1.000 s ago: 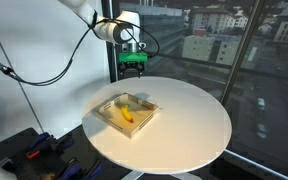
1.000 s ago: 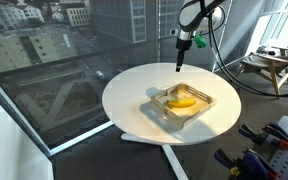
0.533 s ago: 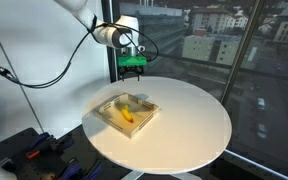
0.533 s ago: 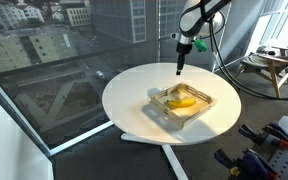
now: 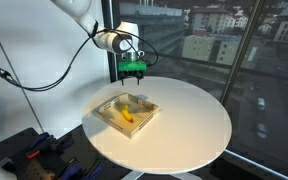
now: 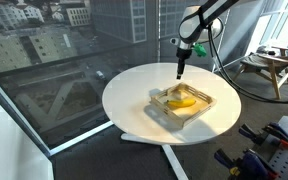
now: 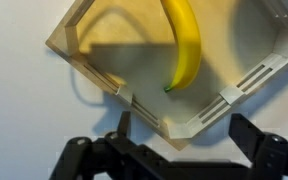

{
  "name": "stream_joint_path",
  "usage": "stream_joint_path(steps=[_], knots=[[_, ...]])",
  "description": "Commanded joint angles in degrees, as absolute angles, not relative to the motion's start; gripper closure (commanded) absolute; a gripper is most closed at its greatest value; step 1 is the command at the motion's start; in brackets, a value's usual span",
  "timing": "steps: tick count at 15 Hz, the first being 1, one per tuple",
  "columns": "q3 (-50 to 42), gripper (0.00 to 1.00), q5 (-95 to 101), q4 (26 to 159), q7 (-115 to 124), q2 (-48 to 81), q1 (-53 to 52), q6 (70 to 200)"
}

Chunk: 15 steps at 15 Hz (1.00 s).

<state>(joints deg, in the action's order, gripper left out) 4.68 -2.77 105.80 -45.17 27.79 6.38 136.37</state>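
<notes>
The banana lies curved inside the wooden tray, which sits a little off-centre on the round tabletop. The gripper hangs above one tray corner, jaws spread wide and holding nothing. A clean pick likely calls for centring over the fruit's middle, with the jaws across its width, and descending clear of the tray walls.
</notes>
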Motion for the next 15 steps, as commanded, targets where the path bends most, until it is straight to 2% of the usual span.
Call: stream_joint_path(steps=[1,15], knots=[[5.0,0.0,-1.74,106.53,-46.29,28.3,6.93,138.03],[4.93,0.0,0.79,108.61,-46.09,31.11,6.85,141.43]])
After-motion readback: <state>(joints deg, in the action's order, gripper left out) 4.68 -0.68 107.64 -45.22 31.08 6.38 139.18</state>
